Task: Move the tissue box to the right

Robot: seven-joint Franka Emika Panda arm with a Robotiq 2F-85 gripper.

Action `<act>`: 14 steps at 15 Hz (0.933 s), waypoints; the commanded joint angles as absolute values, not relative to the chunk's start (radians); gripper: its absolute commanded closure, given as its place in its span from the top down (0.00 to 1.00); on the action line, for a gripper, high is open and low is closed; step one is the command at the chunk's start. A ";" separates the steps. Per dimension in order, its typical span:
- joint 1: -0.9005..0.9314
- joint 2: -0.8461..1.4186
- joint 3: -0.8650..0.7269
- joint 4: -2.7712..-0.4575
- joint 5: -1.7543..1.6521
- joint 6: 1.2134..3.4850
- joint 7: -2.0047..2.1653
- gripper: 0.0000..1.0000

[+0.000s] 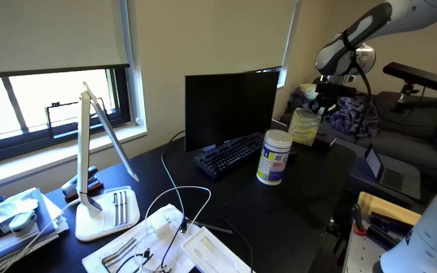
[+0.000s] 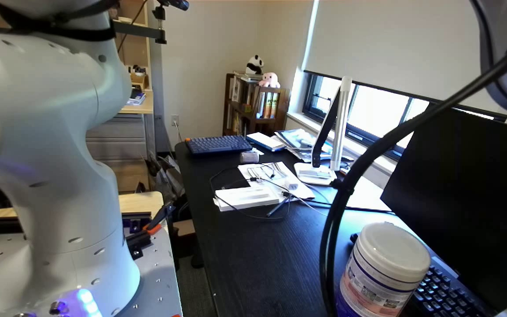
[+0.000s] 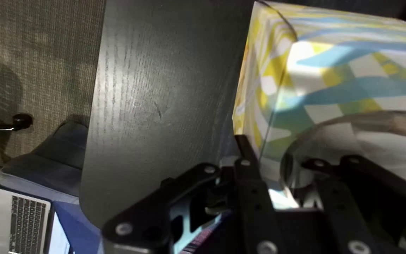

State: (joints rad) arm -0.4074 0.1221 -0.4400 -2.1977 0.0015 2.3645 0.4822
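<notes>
Near the end of the round-cornered black wood-grain desk (image 3: 153,88), close to three o'clock from the middle of an exterior view: small cube-shaped cardboard tissue box (image 1: 304,127), patterned yellow, white and blue. Looks upright; cannot tell whether touching the desk or just above. Probably light, with thin, bendy walls, a bit slippery, and easy to dent with a hard squeeze. Best held softly by the flat sides, away from the big hole on top and the white paper tissue (image 3: 389,144) inside, likely to rip.

At seven o'clock on the box in the wrist view: black metal two-finger gripper (image 3: 280,158), fingers nearly shut, one just outside the wall, one over the hole, with the top edge between. Cannot tell whether squeezing.

Between seven and eight o'clock from the box in an exterior view: round white plastic canister (image 1: 274,161) with a blue and yellow label, lid on, insides hidden. Farther off, at seven o'clock: shallow white oblong tray (image 1: 222,250), card or plastic, with pressed-in shapes.
</notes>
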 commanded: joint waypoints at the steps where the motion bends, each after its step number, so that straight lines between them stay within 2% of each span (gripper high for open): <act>1: -0.440 0.228 -0.471 -2.196 0.025 2.448 0.457 0.01; 6: -0.497 0.300 -0.503 -2.251 0.086 2.584 0.390 0.01; 14: -0.528 0.327 -0.516 -2.214 0.160 2.609 0.351 0.01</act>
State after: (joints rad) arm -0.5211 0.3190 -0.5108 -2.2297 0.1292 2.5747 0.3775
